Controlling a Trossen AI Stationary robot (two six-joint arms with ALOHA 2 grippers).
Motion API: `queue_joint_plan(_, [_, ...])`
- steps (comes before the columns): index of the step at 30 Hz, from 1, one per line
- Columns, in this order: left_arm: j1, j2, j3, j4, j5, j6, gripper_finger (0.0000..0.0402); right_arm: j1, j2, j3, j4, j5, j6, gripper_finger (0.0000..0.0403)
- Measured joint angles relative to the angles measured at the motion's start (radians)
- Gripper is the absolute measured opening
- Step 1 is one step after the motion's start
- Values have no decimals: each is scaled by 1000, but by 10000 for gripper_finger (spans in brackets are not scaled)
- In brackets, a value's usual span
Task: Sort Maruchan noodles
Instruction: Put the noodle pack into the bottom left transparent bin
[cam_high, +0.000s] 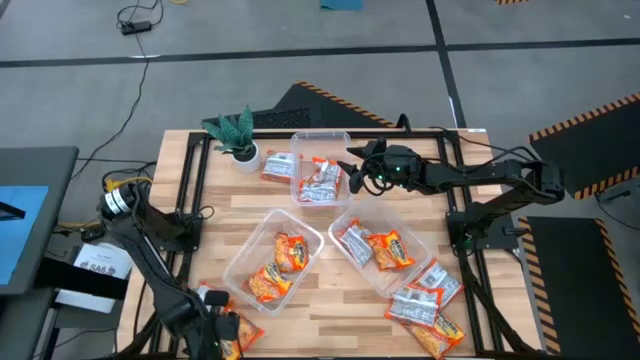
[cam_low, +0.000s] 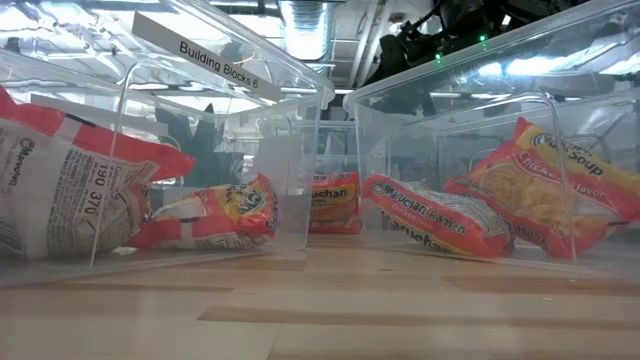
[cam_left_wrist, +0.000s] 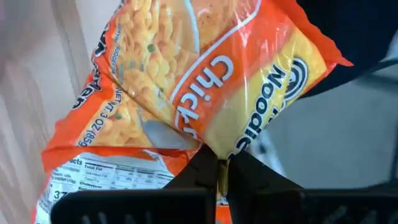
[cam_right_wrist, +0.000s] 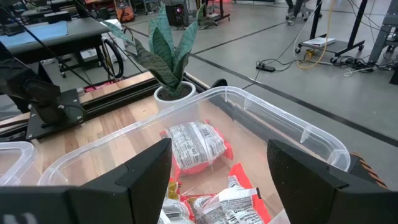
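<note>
My left gripper (cam_high: 228, 325) is at the table's near left corner, shut on an orange noodle packet (cam_high: 243, 331). My right gripper (cam_high: 352, 172) hovers open over the far clear tub (cam_high: 345, 138). Its fingers stand apart above the silvery-grey packets (cam_right_wrist: 194, 146) lying in that tub. The near left tub (cam_high: 238, 262) holds orange packets (cam_high: 282, 265). The near right tub (cam_high: 425, 240) holds a silvery-grey packet (cam_high: 355, 240) and an orange one (cam_high: 392, 250). Loose packets lie by the far tub (cam_high: 278, 166) and at the near right (cam_high: 428, 305). My left gripper pinches the orange packet between its two shut fingers at a crinkled edge (cam_left_wrist: 208, 144). The packet (cam_left_wrist: 205, 81) spreads away beyond the fingertips (cam_left_wrist: 245, 168), printed face toward the camera. I cannot tell whether any part of it lies on the table.
A small potted plant (cam_high: 238, 135) stands at the far left, beside the far tub. Black frame rails (cam_high: 190, 190) run along the table's left and right sides. Bare wood (cam_high: 330, 300) shows between the near tubs and the near edge.
</note>
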Motion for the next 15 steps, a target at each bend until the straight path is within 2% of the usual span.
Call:
queue_joint_plan(9, [9,-194,87,-17,-90,-9,0,0,0,0,-1,0,0,286])
queue_joint_plan(12, [9,-259,124,-64,-213,81,0,0,0,0,-3,0,0,286])
queue_joint_plan(15, [16,-322,135,-132,-404,260,0,0,0,0,-3,0,0,286])
